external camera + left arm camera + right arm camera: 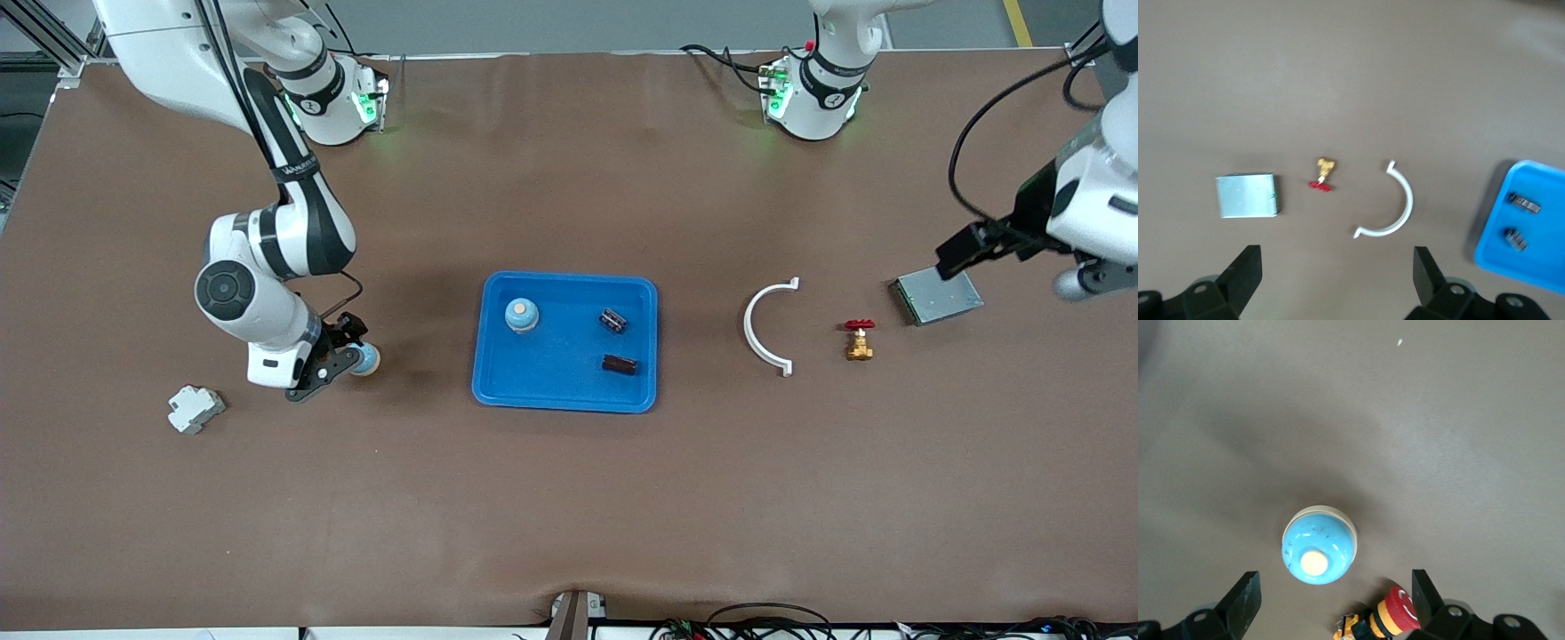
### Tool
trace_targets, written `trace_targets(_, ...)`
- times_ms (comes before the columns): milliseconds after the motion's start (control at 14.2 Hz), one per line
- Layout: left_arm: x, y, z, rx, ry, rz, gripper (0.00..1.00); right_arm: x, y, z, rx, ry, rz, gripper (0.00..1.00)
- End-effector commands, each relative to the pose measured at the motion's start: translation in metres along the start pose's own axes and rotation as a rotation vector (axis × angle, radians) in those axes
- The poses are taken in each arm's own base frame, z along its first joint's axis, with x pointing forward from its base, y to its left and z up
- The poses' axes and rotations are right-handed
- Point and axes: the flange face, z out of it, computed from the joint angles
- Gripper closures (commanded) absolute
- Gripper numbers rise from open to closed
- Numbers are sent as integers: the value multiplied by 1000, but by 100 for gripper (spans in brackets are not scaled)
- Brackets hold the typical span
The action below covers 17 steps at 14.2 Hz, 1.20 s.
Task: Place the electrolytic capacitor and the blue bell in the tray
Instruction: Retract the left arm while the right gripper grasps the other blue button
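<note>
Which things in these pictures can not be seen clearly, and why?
- Red-and-yellow part: right wrist view, cut by the edge; hidden in the front view by the right claw.
- Capacitors in the tray: left wrist view, blurred, markings unreadable.
- Left claw: front view, fingertips too dark to separate.

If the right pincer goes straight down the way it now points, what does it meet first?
Most likely the blue bell on the table: it sits between the open fingers of the right pincer. A red-capped button lies close beside; depth is unclear.

White clip [766, 327], valve [859, 340], metal box [936, 297], breaker [195, 409]
</note>
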Motion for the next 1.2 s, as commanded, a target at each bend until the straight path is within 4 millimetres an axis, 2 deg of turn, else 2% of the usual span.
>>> trace_targets(0,-34,-17,-10,-8,-6,65,0,-1,-4,10,5,-3,-11,0)
trace_targets(282,-56,-31,-15,-27,-5,51,0,0,-8,30,14,-14,-12,0)
trace_targets(704,-57,-26,-17,-27,1,66,0,2,-13,48,10,-6,-19,0)
trace_targets(1127,-61,-33,-22,-24,-11,56,0,2,-13,64,13,-8,-14,0)
